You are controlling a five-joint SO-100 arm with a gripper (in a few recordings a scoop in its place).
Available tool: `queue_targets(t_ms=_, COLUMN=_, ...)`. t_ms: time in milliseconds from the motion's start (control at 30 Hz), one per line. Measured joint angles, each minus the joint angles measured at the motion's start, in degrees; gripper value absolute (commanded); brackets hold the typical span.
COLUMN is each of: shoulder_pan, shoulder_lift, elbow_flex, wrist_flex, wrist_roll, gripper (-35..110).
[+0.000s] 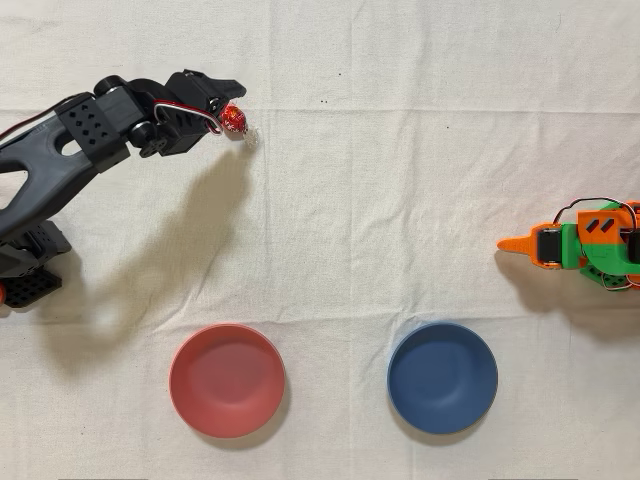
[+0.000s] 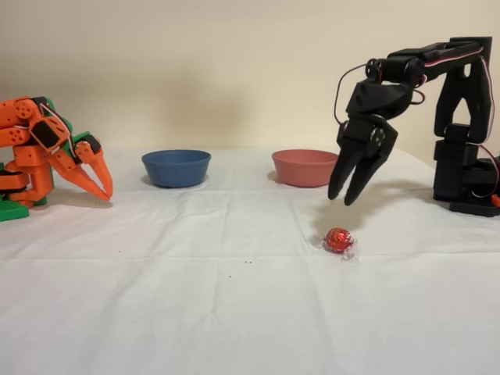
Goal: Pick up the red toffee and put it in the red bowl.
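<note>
White cloth all round, black gripper [image 2: 349, 197] hovers jaws apart above the red toffee [image 2: 339, 240], red bowl [image 1: 227, 380] at six o'clock overhead; off-centre closing could squirt that slick foil sideways

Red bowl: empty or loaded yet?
Empty. The red bowl shows a bare interior from overhead; the red toffee lies on the cloth under the open gripper.
</note>
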Motion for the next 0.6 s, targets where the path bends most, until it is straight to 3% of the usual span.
queue_targets(t_ms=600, shoulder_pan=0.00, shoulder_lift=0.09, elbow_flex=8.79, wrist_flex=-7.82, wrist_roll=-3.34, gripper=30)
